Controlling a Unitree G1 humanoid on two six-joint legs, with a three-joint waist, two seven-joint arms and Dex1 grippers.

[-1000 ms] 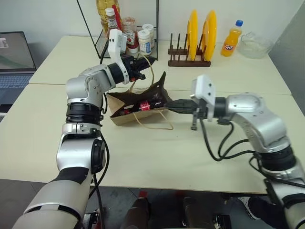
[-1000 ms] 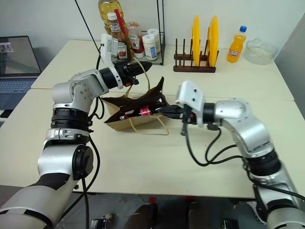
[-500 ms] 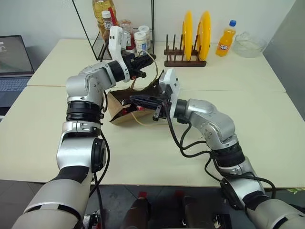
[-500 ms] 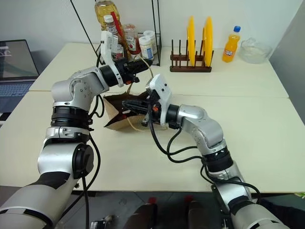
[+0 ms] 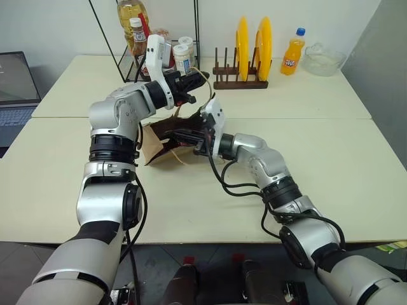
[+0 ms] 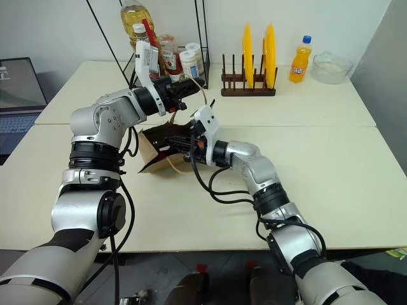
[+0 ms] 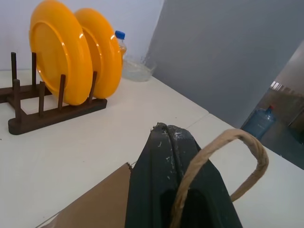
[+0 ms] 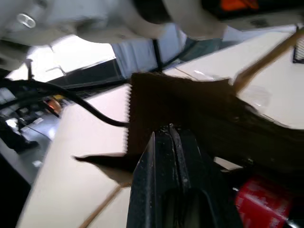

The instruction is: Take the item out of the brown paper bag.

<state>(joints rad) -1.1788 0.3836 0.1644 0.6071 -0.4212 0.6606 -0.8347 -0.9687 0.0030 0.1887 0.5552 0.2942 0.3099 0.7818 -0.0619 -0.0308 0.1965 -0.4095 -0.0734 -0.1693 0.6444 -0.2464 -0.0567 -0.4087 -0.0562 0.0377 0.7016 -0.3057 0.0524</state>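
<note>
left gripper [image 7: 173, 142] clamped on the paper bag's [image 5: 152, 143] cord handle [image 7: 223, 152], right gripper [image 8: 171, 142] pressed shut inside by the cola bottle [image 8: 259, 204], so closed fingers may just shove it deeper.

The right gripper [image 6: 180, 139] is filling the bag's [image 6: 150, 147] mouth, fingers pressed together; the left gripper [image 5: 198, 81] is holding a handle [image 5: 205, 86] up above it.

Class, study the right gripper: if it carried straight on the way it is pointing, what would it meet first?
Most likely the brown paper bag: the right gripper, fingers shut, points into its open mouth. In the right wrist view the bag's dark inner wall lies just ahead, with the cola bottle off to one side. Depth is uncertain.
</note>
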